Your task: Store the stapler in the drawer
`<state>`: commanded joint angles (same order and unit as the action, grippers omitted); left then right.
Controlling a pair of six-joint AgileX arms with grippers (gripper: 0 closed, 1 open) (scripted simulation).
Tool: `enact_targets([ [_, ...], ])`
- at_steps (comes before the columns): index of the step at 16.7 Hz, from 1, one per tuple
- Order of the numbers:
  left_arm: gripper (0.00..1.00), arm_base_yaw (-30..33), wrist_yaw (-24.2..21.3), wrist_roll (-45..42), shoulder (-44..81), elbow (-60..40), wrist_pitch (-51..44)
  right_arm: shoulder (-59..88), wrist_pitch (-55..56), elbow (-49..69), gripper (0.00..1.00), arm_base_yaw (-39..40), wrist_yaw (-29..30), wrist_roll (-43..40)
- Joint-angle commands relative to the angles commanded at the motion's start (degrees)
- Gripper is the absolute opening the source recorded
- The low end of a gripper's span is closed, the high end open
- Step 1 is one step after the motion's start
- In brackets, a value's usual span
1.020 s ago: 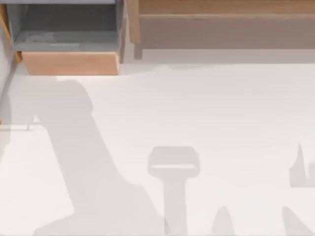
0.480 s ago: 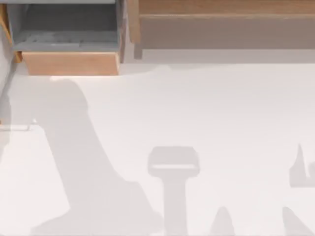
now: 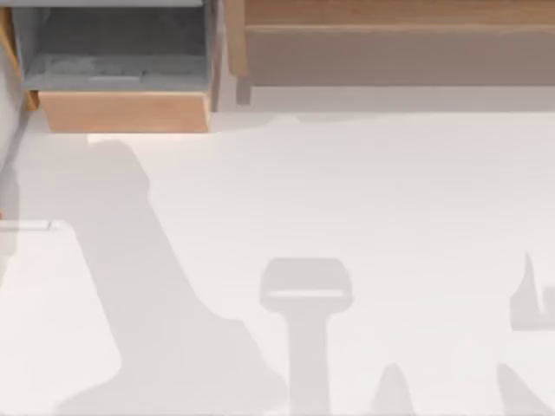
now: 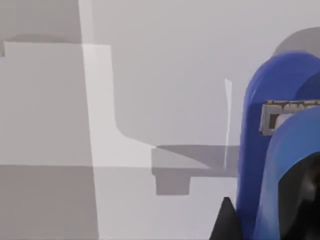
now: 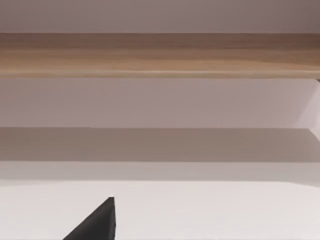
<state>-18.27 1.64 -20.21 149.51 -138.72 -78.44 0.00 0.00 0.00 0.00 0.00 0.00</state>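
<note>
The drawer [image 3: 126, 111] stands pulled out at the table's far left, with its tan front panel facing the table and its grey inside showing. Seen very close in the left wrist view, the blue stapler [image 4: 265, 145] is held above the white table, its black end at the frame's edge. My left gripper [image 4: 260, 225] is shut on the stapler, and one dark fingertip [image 4: 225, 222] shows beside it. A dark part of my right gripper [image 5: 97, 222] hangs over the table, facing the shelf unit.
A wide brown wooden shelf unit [image 3: 390, 35] runs along the far edge to the right of the drawer, and its plank [image 5: 160, 52] also shows in the right wrist view. Shadows of the arms lie across the white table [image 3: 364, 191].
The left arm's shadow on the table has slid a little to the left. The drawer and the shelf unit have not moved.
</note>
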Motion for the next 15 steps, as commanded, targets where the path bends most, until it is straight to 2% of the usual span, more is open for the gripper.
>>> enact_targets([
  [12, 0.98, 0.0, 0.0, 0.0, 0.0, 0.0, 0.0, 0.0, 0.0, 0.0, 1.0, 0.0, 0.0, 0.0],
  [15, 1.0, 0.0, 0.0, 0.0, 0.0, 0.0, 0.0, 0.0, 0.0, 0.0, 1.0, 0.0, 0.0, 0.0],
])
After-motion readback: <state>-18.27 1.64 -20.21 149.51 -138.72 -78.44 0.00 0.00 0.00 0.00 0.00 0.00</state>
